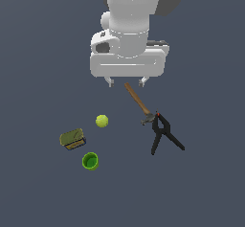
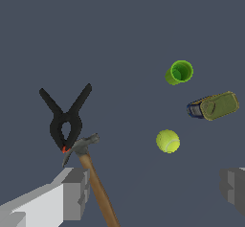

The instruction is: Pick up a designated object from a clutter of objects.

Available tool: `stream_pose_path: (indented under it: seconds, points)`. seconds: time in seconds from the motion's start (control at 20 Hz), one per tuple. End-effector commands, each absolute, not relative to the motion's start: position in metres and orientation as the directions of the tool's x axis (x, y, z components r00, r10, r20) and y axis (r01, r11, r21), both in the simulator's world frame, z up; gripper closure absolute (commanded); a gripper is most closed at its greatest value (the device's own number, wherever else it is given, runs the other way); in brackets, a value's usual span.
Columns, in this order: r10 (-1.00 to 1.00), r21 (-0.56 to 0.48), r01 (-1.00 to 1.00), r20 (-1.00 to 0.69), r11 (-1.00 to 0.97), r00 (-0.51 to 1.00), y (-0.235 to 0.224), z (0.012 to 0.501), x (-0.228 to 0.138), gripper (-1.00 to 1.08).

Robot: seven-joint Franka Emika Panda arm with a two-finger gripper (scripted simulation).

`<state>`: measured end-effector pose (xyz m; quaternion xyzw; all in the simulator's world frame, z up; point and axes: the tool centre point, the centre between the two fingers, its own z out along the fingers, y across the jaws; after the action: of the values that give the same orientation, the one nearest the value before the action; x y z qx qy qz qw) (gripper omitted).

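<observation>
The small yellow-green ball (image 1: 101, 121) lies on the dark floor; in the wrist view (image 2: 168, 141) it sits between my two fingers but farther off. My gripper (image 1: 127, 82) hangs high above the floor, open and empty, over the hammer's handle end, up and toward the exterior view's right of the ball. Its grey fingers (image 2: 72, 192) stand wide apart at the wrist view's edge. The clutter around the ball is the bright green cup (image 1: 90, 161), the olive box (image 1: 72, 138), the wooden-handled hammer (image 1: 138, 103) and the black clamp (image 1: 163, 133).
The cup (image 2: 180, 72) and box (image 2: 214, 106) lie close to the ball on its side away from the gripper. The hammer (image 2: 95, 180) head touches the clamp (image 2: 65, 118). All rest on a flat dark grey floor.
</observation>
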<state>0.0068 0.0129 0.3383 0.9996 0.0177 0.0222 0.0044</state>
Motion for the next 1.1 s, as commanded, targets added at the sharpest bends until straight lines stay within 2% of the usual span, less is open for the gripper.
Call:
stream_pose_path:
  seconds: [0.0,0.7,1.05]
  points:
    - [0.036,0.01,0.035,0.044,-0.999,0.998,0.013,0.338,0.007,-0.92]
    - [0.044,-0.008,0.044,0.036,-0.999,0.998,0.013,0.327,0.005,-0.92]
    - [0.052,-0.011,0.053,0.032,-0.999,0.998,-0.001,0.299,0.008,-0.92]
